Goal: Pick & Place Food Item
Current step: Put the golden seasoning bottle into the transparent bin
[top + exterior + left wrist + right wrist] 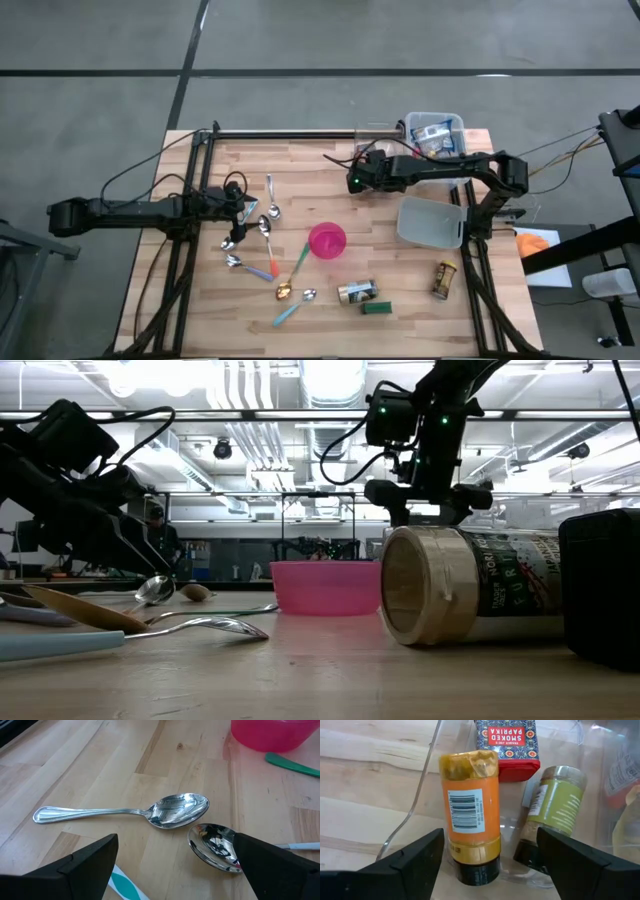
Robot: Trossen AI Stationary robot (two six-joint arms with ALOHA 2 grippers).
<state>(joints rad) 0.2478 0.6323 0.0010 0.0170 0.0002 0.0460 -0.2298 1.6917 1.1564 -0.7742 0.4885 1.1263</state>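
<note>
High: right gripper (362, 172) hangs by the bin (436, 118) at the table's (300, 160) far edge; left gripper (240, 205) waits over the spoons (262, 220).

Low: can (470, 598) and bowl (325, 586) sit near; lift high before crossing.

Right wrist: fingers spread, holding nothing, above the orange bottle (470, 815) lying in the bin. Close squarely across its body; jar (555, 805) and paprika tin (507, 742) crowd it.

Left wrist: fingers spread, empty.

Spoons (272, 197) — about six, scattered left of centre, some metal, some coloured-handled. One pink bowl (327, 241). Three clear bins (432, 222) — one holding packets. On the bare wood: two jars (357, 292) and one small dark green block (377, 309).
</note>
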